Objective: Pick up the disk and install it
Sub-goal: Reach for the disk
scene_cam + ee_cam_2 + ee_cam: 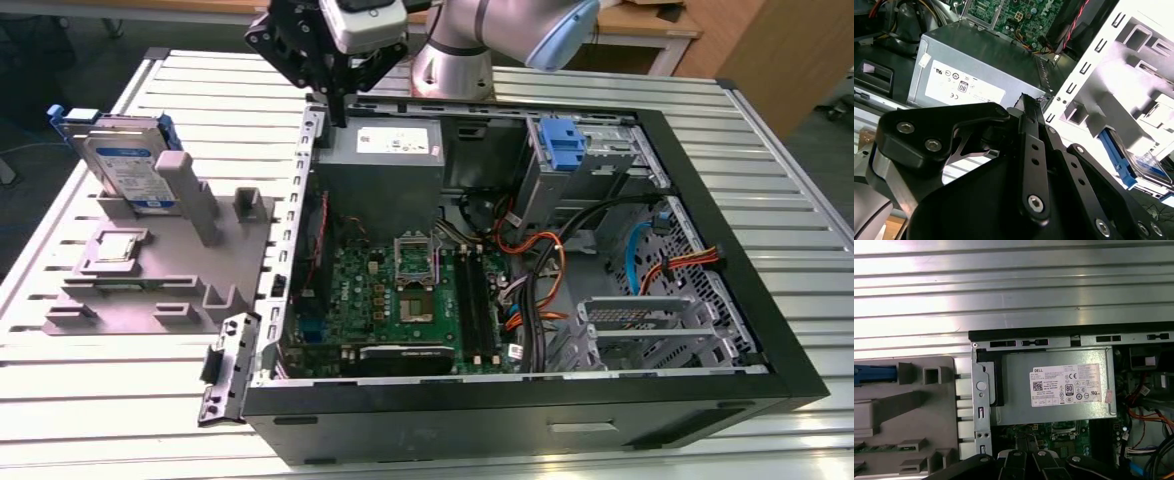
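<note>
Grey fixture (150, 272) posts partly hide the disk (124, 160), which stands upright, well apart from my gripper (339, 108) toward the exterior view's left. I see the jaws closed on nothing over the case (534, 398).

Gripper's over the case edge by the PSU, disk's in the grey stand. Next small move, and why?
Probably shift toward the exterior view's left, to get above the disk. The gripper hangs over the case wall beside the power supply, carrying nothing, while the disk stands upright in the grey fixture outside the case.
</note>
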Controlling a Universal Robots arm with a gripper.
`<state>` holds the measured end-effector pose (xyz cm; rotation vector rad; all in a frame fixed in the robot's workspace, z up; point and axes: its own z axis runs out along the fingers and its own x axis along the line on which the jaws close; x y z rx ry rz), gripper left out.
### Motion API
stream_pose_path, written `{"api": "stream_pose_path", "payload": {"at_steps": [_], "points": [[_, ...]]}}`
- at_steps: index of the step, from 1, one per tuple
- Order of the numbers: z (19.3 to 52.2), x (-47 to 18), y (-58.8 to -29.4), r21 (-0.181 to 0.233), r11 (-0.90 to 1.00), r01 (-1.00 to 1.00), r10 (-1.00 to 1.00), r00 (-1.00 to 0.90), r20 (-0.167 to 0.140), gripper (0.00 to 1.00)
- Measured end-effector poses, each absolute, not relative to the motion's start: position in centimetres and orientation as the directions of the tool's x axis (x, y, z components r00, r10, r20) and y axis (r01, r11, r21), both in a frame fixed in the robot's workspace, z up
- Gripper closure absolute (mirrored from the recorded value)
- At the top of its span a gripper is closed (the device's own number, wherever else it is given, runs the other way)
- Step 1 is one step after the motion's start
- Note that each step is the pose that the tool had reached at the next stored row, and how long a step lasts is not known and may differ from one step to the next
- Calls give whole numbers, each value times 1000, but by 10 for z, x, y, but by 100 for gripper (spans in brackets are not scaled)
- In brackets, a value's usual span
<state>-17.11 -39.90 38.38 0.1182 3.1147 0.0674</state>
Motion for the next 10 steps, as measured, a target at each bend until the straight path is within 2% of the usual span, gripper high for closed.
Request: {"api": "stream_pose_path", "payload": {"at_steps": [10], "points": [[383,-173,-399,44,996,75,76,-997,-22,90]]}}
